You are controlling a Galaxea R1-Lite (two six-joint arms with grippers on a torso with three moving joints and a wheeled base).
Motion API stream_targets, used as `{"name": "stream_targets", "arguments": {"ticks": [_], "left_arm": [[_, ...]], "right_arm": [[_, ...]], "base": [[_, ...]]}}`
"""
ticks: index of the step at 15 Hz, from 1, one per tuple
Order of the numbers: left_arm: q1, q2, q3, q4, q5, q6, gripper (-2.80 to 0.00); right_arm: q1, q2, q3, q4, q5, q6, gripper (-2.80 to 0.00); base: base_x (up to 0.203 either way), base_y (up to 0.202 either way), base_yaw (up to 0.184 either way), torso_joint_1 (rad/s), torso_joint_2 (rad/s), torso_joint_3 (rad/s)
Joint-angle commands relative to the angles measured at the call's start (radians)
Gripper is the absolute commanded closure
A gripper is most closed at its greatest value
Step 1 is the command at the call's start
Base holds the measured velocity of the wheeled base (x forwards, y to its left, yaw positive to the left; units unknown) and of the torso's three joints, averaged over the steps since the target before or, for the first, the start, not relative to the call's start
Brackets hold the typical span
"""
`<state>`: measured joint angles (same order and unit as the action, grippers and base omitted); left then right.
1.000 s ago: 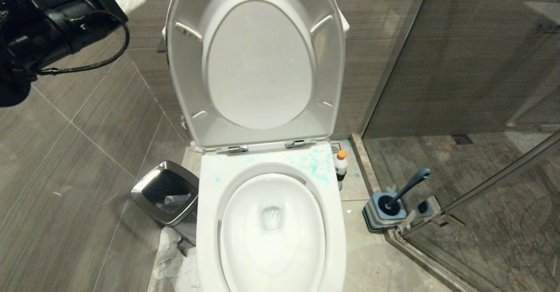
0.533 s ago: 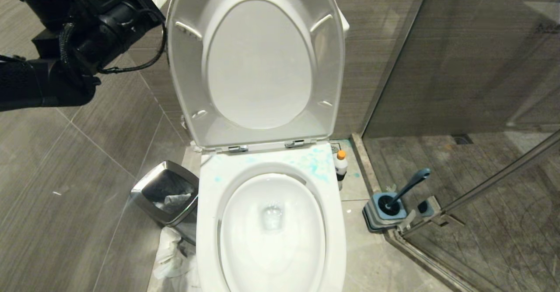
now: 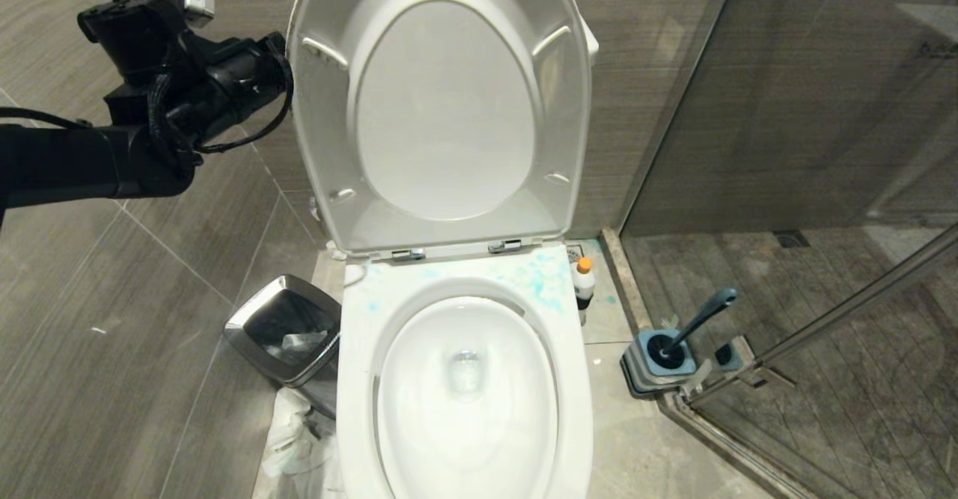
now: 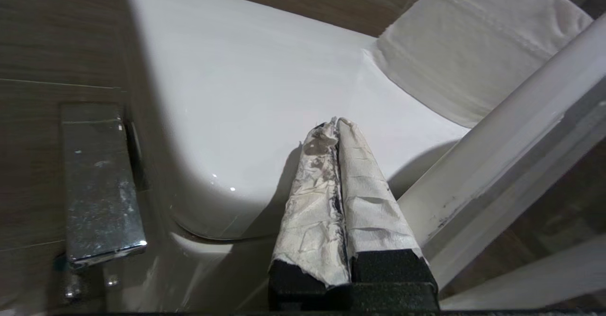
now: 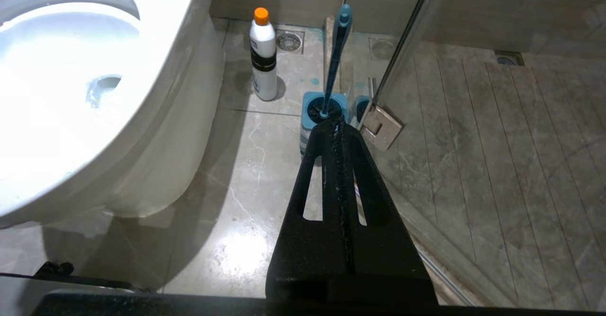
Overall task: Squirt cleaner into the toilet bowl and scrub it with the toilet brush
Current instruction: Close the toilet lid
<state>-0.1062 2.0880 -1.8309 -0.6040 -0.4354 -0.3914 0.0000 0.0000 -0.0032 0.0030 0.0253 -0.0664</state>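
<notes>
Grey-tiled bathroom: left gripper (image 4: 336,124), clenched empty, is raised far left by the cistern (image 4: 265,98); flushing seems already underway, so the lid needs closing next.

right pincer (image 5: 337,129) closed, above floor | toilet brush (image 5: 335,55) upright in holder (image 5: 322,112) | cleaner (image 5: 263,55) beside toilet bowl (image 5: 94,93)
</notes>
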Motion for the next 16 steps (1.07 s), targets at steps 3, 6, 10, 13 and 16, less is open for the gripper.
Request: {"name": "stream_targets", "arguments": {"ticks": [3,6,10,13,16], "left_arm": [[0.002,0.015,0.005,0.0,-0.105,-0.047,0.0],[0.02,-0.015,0.041,0.001,-0.187,-0.064,0.0],[0.08,-0.11,0.201,0.008,-0.409,-0.085,0.0],[0.122,-0.188,0.316,0.017,-0.52,-0.087,0.0],[0.153,-0.261,0.412,0.045,-0.576,-0.087,0.0]], "right_arm": [[0.0,0.002,0.0,0.0,0.001,-0.001,0.0],[0.0,0.002,0.0,0.0,0.001,-0.001,0.0],[0.0,0.002,0.0,0.0,0.001,-0.001,0.0],[0.0,0.002,0.0,0.0,0.001,-0.001,0.0],[0.0,0.002,0.0,0.0,0.001,-0.001,0.0]], "base": [[0.0,0.0,0.0,0.0,0.0,0.0],[0.0,0.0,0.0,0.0,0.0,0.0],[0.0,0.0,0.0,0.0,0.0,0.0],[0.0,0.0,0.0,0.0,0.0,0.0],[0.0,0.0,0.0,0.0,0.0,0.0]]}}
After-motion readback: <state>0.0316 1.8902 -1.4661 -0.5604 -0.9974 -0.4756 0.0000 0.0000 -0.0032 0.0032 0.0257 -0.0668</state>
